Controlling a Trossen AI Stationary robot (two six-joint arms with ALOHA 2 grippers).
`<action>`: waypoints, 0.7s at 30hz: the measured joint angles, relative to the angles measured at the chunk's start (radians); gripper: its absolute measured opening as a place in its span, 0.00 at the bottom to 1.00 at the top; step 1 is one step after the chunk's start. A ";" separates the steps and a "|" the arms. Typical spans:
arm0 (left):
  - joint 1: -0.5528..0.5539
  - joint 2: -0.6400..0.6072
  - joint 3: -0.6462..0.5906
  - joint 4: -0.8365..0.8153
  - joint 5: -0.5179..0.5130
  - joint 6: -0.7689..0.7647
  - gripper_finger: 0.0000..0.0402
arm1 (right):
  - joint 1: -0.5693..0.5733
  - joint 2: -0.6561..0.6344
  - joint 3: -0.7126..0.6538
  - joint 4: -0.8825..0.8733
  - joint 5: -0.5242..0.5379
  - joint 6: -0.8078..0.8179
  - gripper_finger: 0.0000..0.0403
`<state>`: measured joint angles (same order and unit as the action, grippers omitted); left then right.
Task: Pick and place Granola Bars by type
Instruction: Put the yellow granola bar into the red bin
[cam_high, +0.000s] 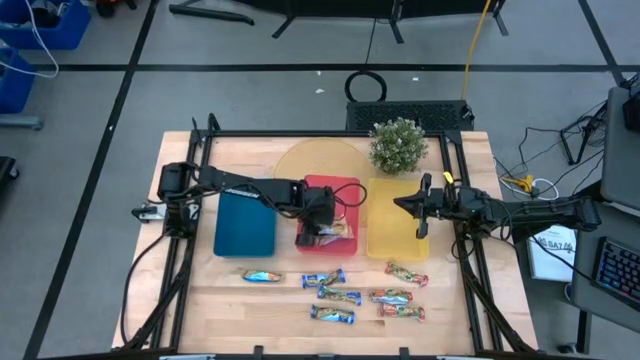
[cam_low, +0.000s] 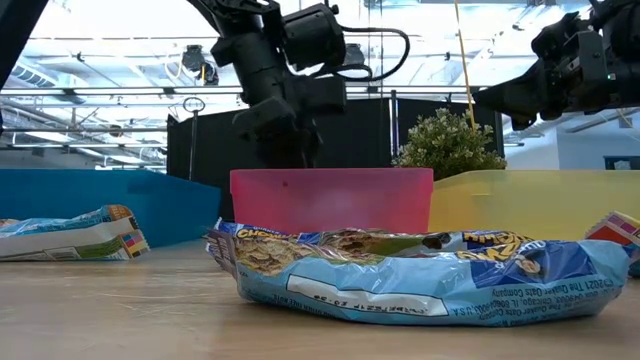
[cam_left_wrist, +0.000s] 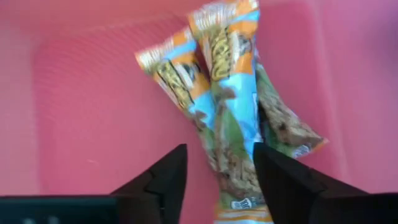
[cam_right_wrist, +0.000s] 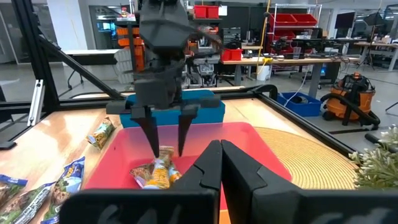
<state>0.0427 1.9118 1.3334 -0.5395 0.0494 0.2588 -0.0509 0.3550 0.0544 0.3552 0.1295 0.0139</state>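
Note:
Granola bars in orange, blue and green wrappers (cam_left_wrist: 230, 93) lie flat on the floor of the red tray (cam_high: 340, 190), crossing one another. My left gripper (cam_left_wrist: 217, 168) hangs over them, pointing steeply down, open, one finger on each side of the middle bar; in the right wrist view the left gripper (cam_right_wrist: 166, 149) has its tips just above the bars. Blue-wrapped bars (cam_high: 331, 296) and red-green bars (cam_high: 398, 296) lie flat on the table's near part. My right gripper (cam_right_wrist: 221, 155) waits shut and level above the yellow tray (cam_high: 395, 235).
A blue tray (cam_high: 244, 222) stands left of the red one. A potted plant (cam_high: 398, 145) and a round tan mat (cam_high: 300, 160) are at the far side. One blue-wrapped bar (cam_low: 420, 275) lies close to the low camera. Black frame rails run along both table sides.

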 joint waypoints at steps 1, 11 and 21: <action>-0.002 0.000 0.011 -0.003 -0.011 0.007 0.51 | 0.000 0.000 0.000 -0.002 0.000 0.000 0.00; -0.124 -0.043 0.241 -0.151 -0.201 0.051 0.62 | 0.000 0.000 0.000 -0.009 0.000 0.000 0.00; -0.342 -0.264 0.474 -0.706 -0.518 -0.273 0.62 | 0.000 0.011 0.000 -0.036 0.002 -0.024 0.00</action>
<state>-0.2996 1.6478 1.8078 -1.2458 -0.4682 -0.0138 -0.0505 0.3656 0.0544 0.3189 0.1314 -0.0101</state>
